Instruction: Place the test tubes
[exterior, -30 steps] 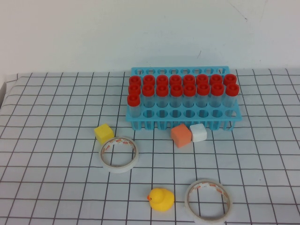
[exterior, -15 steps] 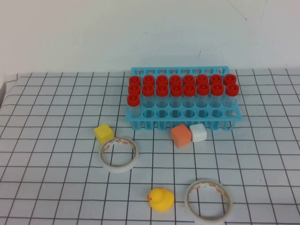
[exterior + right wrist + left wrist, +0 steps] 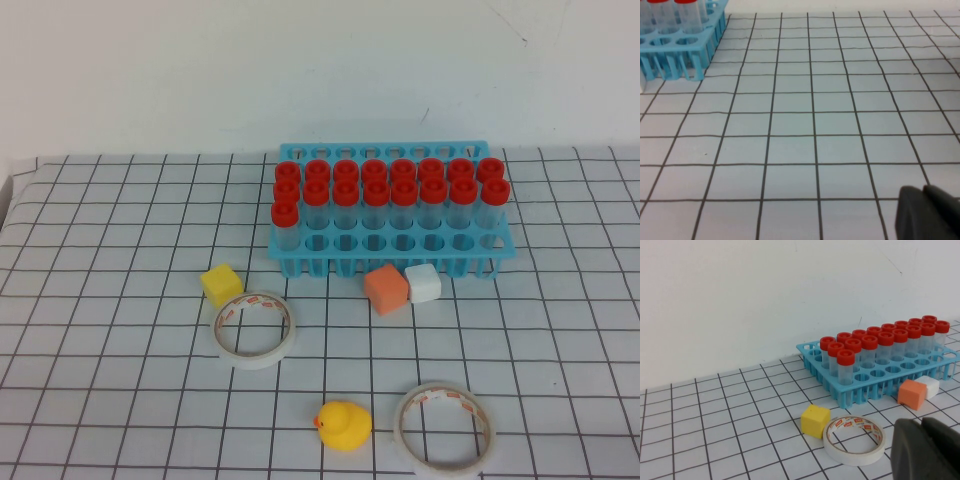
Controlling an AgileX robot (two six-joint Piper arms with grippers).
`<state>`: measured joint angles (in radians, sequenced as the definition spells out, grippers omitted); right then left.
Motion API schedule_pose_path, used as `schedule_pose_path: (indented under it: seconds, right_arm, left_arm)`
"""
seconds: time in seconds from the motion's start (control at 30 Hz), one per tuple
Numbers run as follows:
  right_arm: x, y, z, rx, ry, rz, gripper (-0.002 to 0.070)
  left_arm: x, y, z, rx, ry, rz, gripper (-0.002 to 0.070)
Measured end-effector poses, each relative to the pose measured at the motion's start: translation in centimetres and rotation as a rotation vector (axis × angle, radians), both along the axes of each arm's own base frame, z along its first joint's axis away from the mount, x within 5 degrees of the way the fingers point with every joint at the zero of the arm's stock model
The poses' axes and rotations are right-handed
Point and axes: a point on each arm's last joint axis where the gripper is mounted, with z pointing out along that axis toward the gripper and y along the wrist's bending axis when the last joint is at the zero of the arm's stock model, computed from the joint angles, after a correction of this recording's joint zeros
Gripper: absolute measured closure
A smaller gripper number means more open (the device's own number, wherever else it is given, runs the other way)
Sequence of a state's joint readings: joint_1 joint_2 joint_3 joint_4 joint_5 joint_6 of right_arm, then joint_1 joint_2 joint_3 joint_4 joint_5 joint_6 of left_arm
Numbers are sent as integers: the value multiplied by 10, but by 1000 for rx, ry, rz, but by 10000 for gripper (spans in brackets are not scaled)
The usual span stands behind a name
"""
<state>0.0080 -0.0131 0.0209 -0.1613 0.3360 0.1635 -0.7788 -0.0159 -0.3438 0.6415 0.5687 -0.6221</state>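
Observation:
A blue test tube rack [image 3: 390, 255] stands at the back of the gridded table, holding several clear tubes with red caps [image 3: 375, 192] in its two middle rows; one more tube [image 3: 285, 226] stands alone in the front row at the rack's left end. The left wrist view shows the same rack [image 3: 855, 390] and tubes [image 3: 869, 350]. My left gripper [image 3: 921, 427] is shut and empty, held back from the tape rolls. My right gripper [image 3: 923, 191] is also shut and empty, facing bare grid to the right of the rack [image 3: 685, 47]. Neither arm appears in the high view.
In front of the rack lie an orange cube [image 3: 386, 289], a white cube [image 3: 423, 283] and a yellow cube [image 3: 222, 284]. Two tape rolls [image 3: 255, 328] [image 3: 445, 427] and a yellow rubber duck [image 3: 344, 426] sit nearer the front edge.

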Motion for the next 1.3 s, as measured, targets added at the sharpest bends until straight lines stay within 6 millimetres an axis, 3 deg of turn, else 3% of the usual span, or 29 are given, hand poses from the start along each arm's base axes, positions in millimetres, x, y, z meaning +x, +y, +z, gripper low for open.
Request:
schedule_pose_path:
  seconds: [0.17, 0.37, 0.6, 0.8, 1.0, 1.13, 1.3]
  right_arm:
    - [0, 0, 0, 0, 1, 0, 678]
    - [0, 0, 0, 0, 3, 0, 678]
    - [0, 0, 0, 0, 4, -1, 678]
    - [0, 0, 0, 0, 4, -1, 678]
    - [0, 0, 0, 0, 4, -1, 678]
    - [0, 0, 0, 0, 4, -1, 678]
    - [0, 0, 0, 0, 4, -1, 678]
  left_arm:
    - [0, -1, -2, -4, 11, -8, 677]
    - [0, -4, -19, 84, 90, 8, 677]
    - [-3, -3, -20, 85, 103, 168, 677]
    - [-1, -12, -17, 154, -61, 250, 677]
    - [3, -10, -25, 79, -38, 429, 677]
    - [7, -7, -40, 76, 18, 501, 677]
    - [13, -6, -72, 87, 122, 505, 677]
